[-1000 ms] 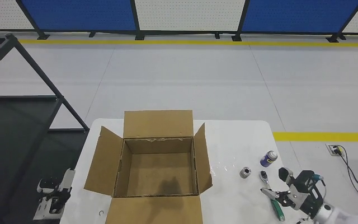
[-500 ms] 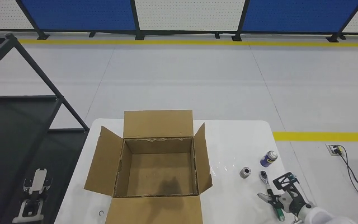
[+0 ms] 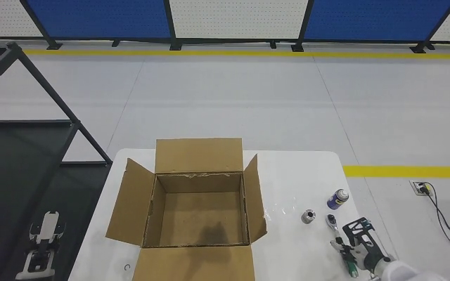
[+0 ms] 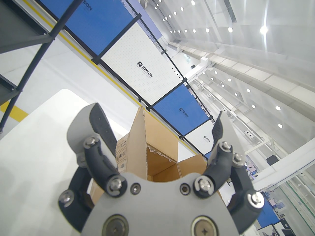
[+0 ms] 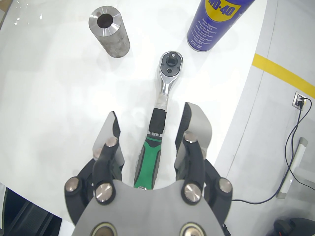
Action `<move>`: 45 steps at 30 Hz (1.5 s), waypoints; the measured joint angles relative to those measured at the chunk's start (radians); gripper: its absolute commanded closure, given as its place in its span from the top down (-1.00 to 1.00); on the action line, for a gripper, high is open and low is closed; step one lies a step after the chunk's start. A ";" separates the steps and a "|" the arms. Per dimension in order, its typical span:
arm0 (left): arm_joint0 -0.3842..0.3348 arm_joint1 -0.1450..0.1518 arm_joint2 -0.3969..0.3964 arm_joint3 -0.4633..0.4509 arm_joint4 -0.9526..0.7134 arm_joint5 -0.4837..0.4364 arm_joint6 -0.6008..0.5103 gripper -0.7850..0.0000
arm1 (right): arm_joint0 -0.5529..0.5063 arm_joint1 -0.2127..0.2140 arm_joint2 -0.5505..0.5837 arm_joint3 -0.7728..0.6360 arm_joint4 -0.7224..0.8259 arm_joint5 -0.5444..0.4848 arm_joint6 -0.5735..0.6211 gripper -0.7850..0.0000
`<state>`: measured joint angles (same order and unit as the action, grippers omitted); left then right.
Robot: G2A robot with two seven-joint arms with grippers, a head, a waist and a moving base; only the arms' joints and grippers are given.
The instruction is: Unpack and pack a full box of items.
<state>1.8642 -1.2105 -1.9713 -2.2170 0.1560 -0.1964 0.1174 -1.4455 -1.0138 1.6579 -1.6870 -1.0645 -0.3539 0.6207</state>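
Observation:
An open cardboard box point(image 3: 199, 211) stands in the middle of the white table point(image 3: 295, 168), its floor bare. To its right are a blue spray can point(image 3: 338, 199), a metal cylinder point(image 3: 307, 216) and a ratchet wrench point(image 3: 330, 223) with a green handle. My right gripper point(image 5: 151, 116) is open, low over the table, its fingers on either side of the ratchet wrench point(image 5: 167, 74) handle without touching it. The cylinder point(image 5: 110, 34) and can point(image 5: 219, 13) stand just beyond. My left gripper point(image 4: 158, 117) is open and holds nothing, off the table's left side point(image 3: 46, 226), facing the box point(image 4: 160, 153).
A dark metal rack point(image 3: 42, 140) stands left of the table. The right gripper point(image 3: 350, 239) is near the table's front right corner. A power cable point(image 5: 295, 133) lies on the floor to the right.
My right gripper has come down toward the front edge over the wrench handle. My left gripper has drawn back to the left, away from the table.

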 measured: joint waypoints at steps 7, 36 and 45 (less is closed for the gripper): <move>0.000 0.000 0.000 0.000 0.000 0.000 0.000 1.00 | 0.086 -0.006 -0.066 0.054 -0.042 0.066 0.033 -0.13; 0.000 0.000 0.000 0.000 0.000 0.000 0.000 1.00 | 0.184 -0.014 -0.137 0.156 -0.088 0.128 0.078 -1.00; 0.000 0.000 0.000 0.000 0.000 0.000 0.000 1.00 | 0.099 -0.004 -0.030 0.047 0.023 0.049 -0.015 -1.00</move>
<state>1.8642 -1.2105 -1.9713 -2.2170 0.1560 -0.1964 0.1174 -1.3460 -1.0181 1.6283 -1.6395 -1.0415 -0.3051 0.6060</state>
